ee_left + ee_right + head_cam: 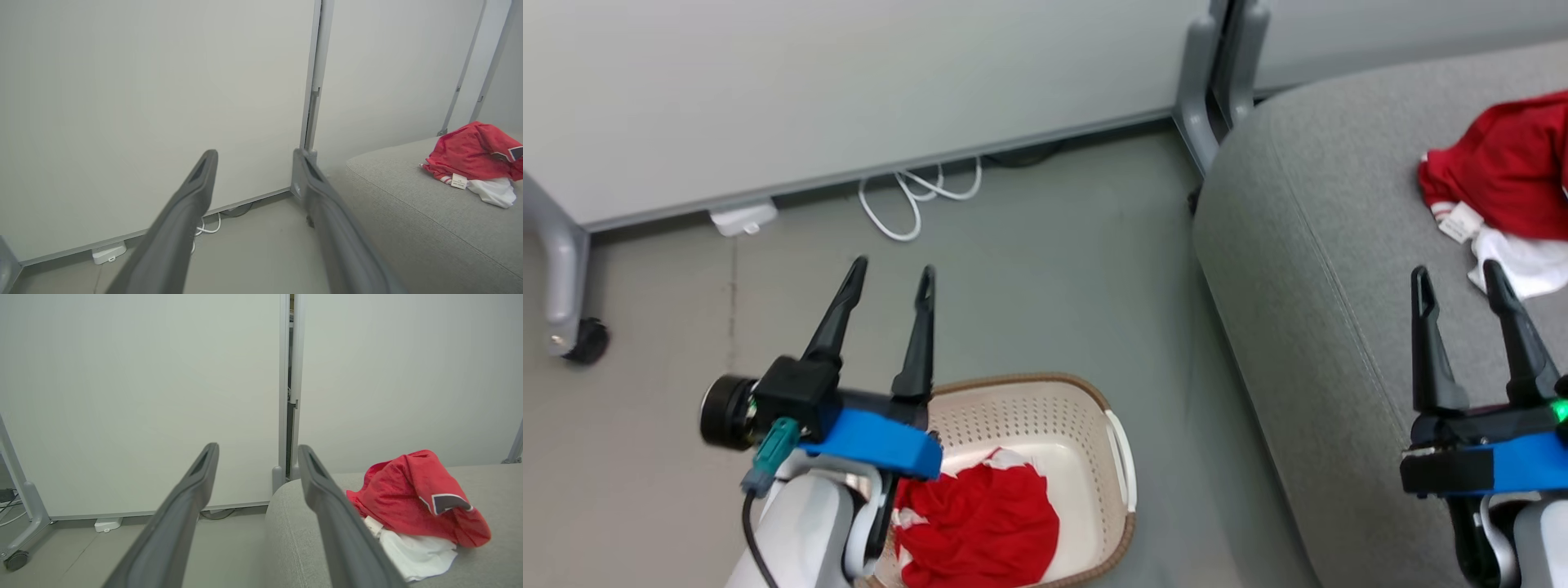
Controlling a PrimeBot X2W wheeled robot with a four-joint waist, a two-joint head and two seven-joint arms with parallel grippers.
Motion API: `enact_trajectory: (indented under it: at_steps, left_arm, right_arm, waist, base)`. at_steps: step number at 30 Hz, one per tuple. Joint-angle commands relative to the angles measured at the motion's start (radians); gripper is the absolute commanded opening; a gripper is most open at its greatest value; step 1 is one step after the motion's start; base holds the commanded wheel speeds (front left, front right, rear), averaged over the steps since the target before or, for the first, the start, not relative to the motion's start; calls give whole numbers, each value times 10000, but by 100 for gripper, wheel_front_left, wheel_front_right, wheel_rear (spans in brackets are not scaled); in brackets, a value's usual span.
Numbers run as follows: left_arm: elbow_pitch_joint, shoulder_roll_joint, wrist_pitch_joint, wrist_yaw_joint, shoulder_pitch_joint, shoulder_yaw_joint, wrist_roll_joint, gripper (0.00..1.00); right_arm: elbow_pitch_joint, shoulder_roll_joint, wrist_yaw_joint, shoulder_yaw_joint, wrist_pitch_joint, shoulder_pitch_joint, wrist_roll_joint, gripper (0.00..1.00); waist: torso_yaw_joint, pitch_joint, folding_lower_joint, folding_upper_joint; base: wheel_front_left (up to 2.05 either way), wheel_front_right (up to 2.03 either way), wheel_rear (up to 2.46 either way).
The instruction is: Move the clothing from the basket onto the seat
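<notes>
One red garment (980, 523) lies bunched in the basket (1013, 416), against its near wall. It is below and behind the left claw (893, 268), whose fingertips reach out past the far rim. A second red garment (1503, 171), white lining showing beneath, rests on the seat (1307, 245), well in from its left edge and just beyond the right claw (1455, 269). Both claws are released, fingers spread and holding nothing. The basket stands on the floor (1029, 269) beside the seat.
</notes>
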Motion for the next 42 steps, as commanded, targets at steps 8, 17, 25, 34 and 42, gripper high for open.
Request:
enact_trajectory:
  at_steps: [8,17,25,34,42]
  left_arm:
    - [-233,-212,-47,-337,1171,1228,556,100]
    - [-282,-514,-47,-675,1850,2007,960,100]
    - [-147,-654,-48,-878,2113,2330,1228,100]
    - [-91,-732,-48,-1002,2141,2524,1393,100]
    - [-143,-752,-48,-1041,2146,2602,1471,100]
  right_arm:
    - [1,313,1,301,-38,695,-43,100]
    - [278,622,1,431,-38,1014,-95,100]
    - [675,786,1,550,-38,1244,-164,100]
    - [816,886,1,655,-38,1160,-174,100]
    - [780,851,1,697,-38,1153,-159,100]
  waist:
    - [641,-808,3,-1]
    - [907,-1118,3,-1]
    - [1074,-1241,3,-1]
    - [1144,-1277,3,-1]
    - [1126,-1280,3,-1]
  base:
    - [0,0,0]
    - [0,0,0]
    - [0,0,0]
    - [0,0,0]
    - [0,0,0]
